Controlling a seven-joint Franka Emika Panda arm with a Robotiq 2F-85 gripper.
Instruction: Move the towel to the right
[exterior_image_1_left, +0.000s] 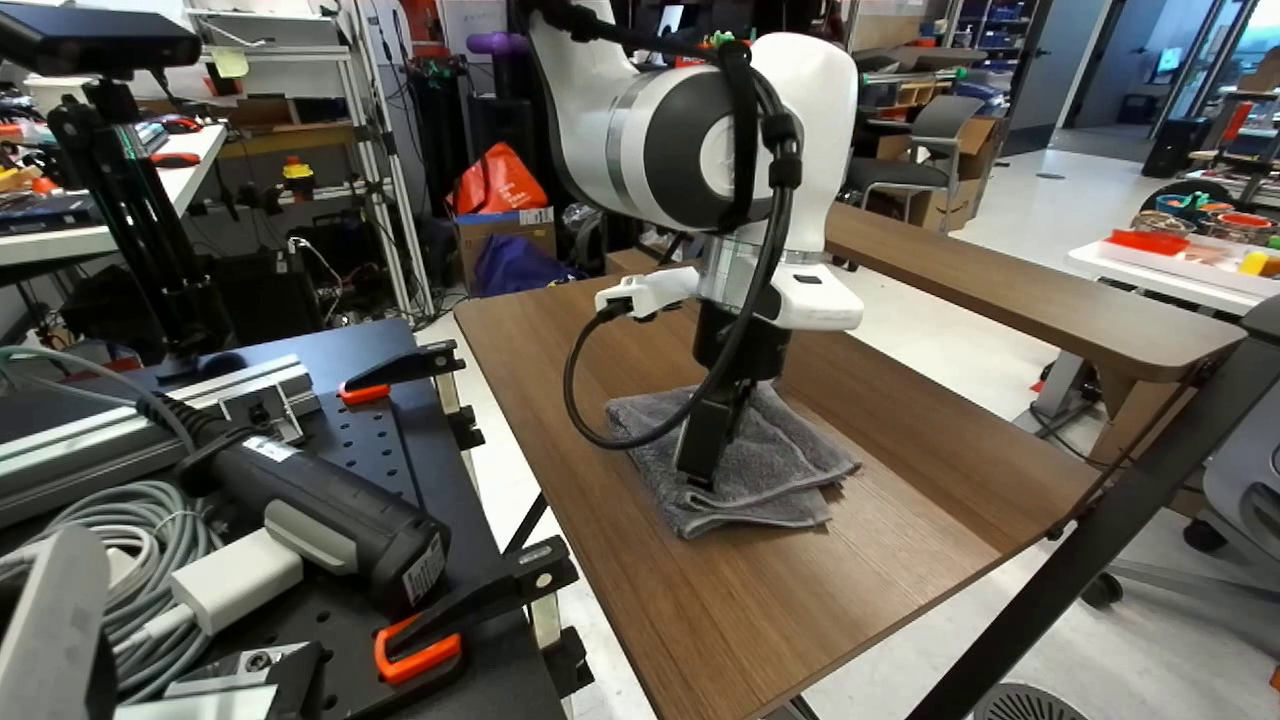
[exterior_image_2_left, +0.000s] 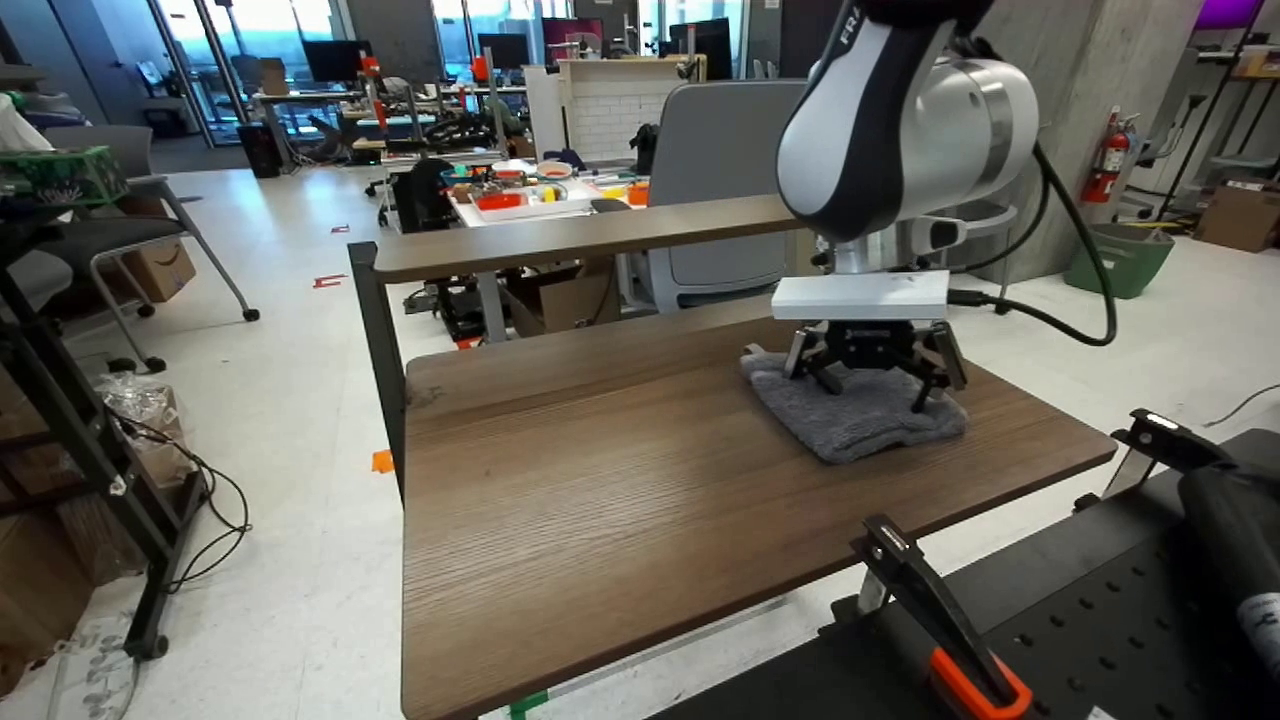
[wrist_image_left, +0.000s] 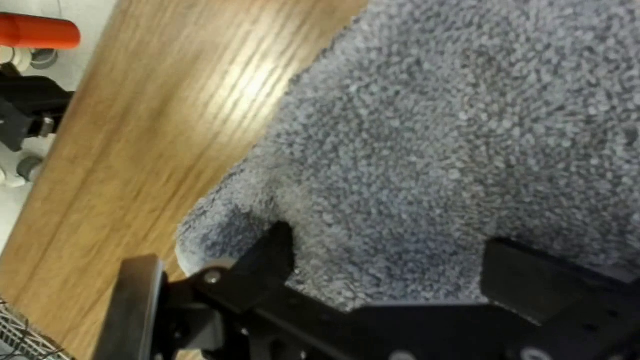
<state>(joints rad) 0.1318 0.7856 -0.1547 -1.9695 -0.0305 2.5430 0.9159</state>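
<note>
The towel (exterior_image_1_left: 780, 455) is a grey folded cloth lying on the brown table, with loose layered edges on one side. In an exterior view it also shows as a grey patch (exterior_image_2_left: 850, 425) near the table's far right part. In the wrist view the towel (wrist_image_left: 425, 125) fills most of the picture. My gripper (wrist_image_left: 388, 250) is open, its two black fingers wide apart with towel surface between them. The fingertips are down at the towel, and the left one seems to press into it near a folded corner. In an exterior view the gripper (exterior_image_2_left: 876, 393) points straight down over the towel.
The brown table (exterior_image_2_left: 600, 480) has a raised shelf (exterior_image_2_left: 600, 235) along its back edge. A black cart (exterior_image_1_left: 400, 450) with orange-tipped clamps (exterior_image_1_left: 420, 650), a cable coil and a black tool stands beside the table. A cable (exterior_image_1_left: 570, 400) loops from the wrist.
</note>
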